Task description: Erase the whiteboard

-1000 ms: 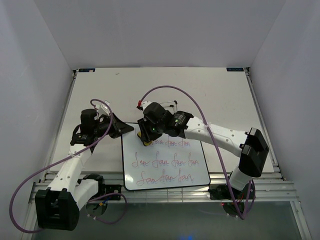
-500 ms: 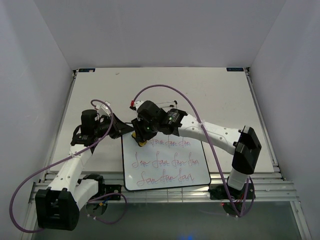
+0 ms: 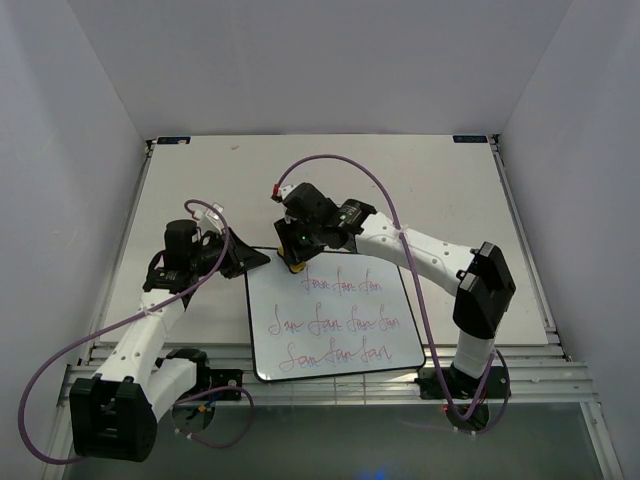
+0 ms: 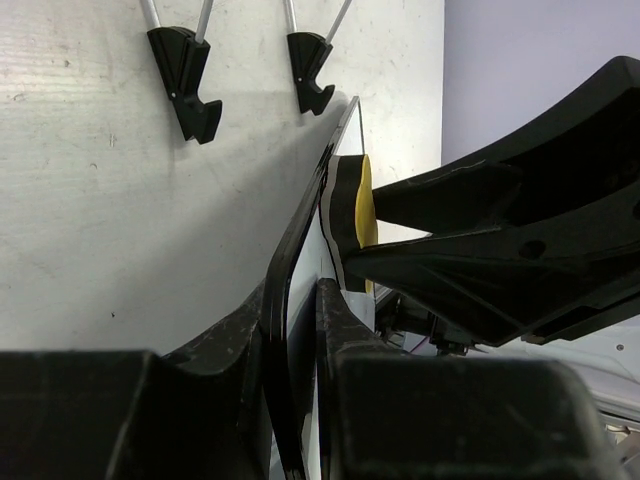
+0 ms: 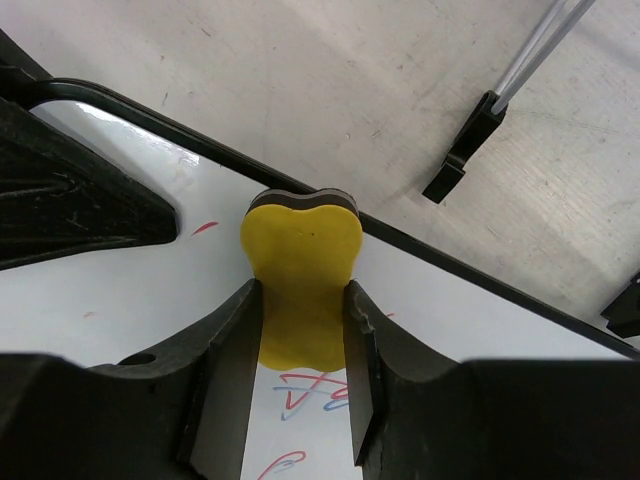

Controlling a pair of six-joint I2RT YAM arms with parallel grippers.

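Note:
The whiteboard (image 3: 262,345) is tilted near the front of the table, its far edge held up, and bears three lines of red scribble (image 3: 335,324). My left gripper (image 3: 250,262) is shut on the board's far left edge; the left wrist view shows its jaws pinching the black rim (image 4: 282,300). My right gripper (image 3: 295,260) is shut on a yellow eraser (image 3: 294,267) and presses it on the board just inside the far rim, at the left end of the top line. In the right wrist view the eraser (image 5: 300,250) sits between the fingers, above red marks (image 5: 305,385). It also shows in the left wrist view (image 4: 364,205).
A black wire easel stand lies on the table just beyond the board; its feet show in the left wrist view (image 4: 185,70) and in the right wrist view (image 5: 465,150). Grey walls enclose the table on three sides. Purple cables (image 3: 340,165) arc over both arms.
My right gripper swept the eraser left along the top line, then back right and up to the board's far rim. The left gripper has kept its hold on the board.

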